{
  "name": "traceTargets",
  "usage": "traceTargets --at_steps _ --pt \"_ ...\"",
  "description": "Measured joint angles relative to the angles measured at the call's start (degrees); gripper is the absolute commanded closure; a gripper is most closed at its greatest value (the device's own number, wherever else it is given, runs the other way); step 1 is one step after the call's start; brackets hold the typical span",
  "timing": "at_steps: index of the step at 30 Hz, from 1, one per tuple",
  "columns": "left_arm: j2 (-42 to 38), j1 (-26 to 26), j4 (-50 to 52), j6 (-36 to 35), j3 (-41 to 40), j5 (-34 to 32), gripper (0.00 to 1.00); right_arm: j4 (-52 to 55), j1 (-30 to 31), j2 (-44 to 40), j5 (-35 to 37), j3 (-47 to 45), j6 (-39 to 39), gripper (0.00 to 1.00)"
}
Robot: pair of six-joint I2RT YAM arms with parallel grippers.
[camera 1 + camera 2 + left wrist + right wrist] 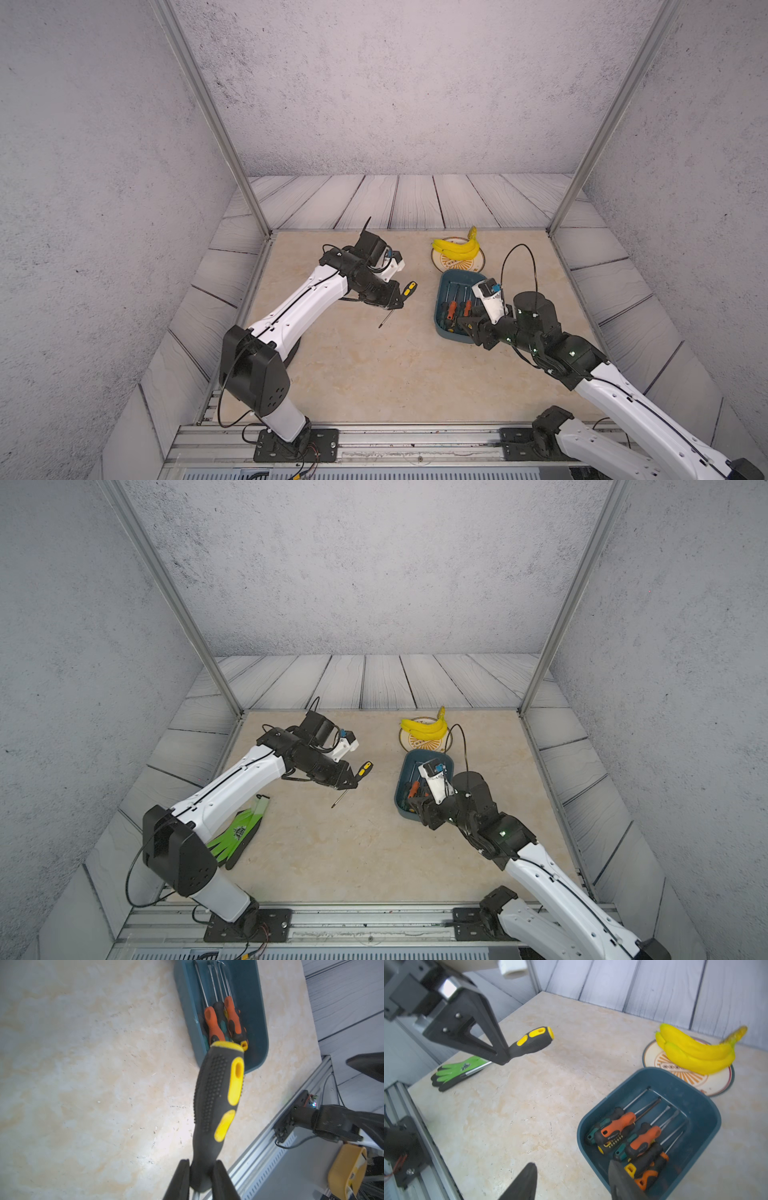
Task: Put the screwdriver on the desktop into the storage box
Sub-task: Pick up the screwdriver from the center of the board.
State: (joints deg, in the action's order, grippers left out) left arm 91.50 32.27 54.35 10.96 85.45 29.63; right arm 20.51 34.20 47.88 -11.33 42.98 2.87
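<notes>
Yellow-black screwdriver clamped at handle neck by left tool, held above table mid-frame, left of storage box. Right tool apart, empty, over box's lower end. Shaft should be aligned with box length and lowered inside before release; right tool cleared first.

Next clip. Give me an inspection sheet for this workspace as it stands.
Surface: beige desktop, no spills seen.
Job's things: yellow-black screwdriver held above the desktop; other screwdrivers already in the storage box.
Clutter: bananas on a plate; green glove.
Grippers: left gripper shut on the yellow-black screwdriver; right gripper open, empty, by the storage box.
Cables: black cable loop behind the right gripper, snagging nothing.
Surroundings: grey plank panels, metal rail in front.
</notes>
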Motion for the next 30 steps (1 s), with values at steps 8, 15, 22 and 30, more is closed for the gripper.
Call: traceTargets --at_steps 8,15,22,30 --pt "-4.8 1.2 3.9 -0.4 -2.8 4.7 1.0 -2.3 5.1 2.3 -0.6 0.7 -13.4 0.05" --pt "-6.6 3.2 6.7 -1.2 -3.6 8.1 1.0 -3.1 9.4 2.8 -0.4 1.2 -26.6 0.16" --pt "-6.8 5.6 9.5 -2.5 -3.6 10.2 1.0 -3.5 14.0 3.6 2.4 2.5 -38.2 0.28" --pt "-6.8 7.3 10.4 -2.9 -3.5 11.8 1.0 -3.5 19.7 6.6 6.7 5.2 -47.6 0.33"
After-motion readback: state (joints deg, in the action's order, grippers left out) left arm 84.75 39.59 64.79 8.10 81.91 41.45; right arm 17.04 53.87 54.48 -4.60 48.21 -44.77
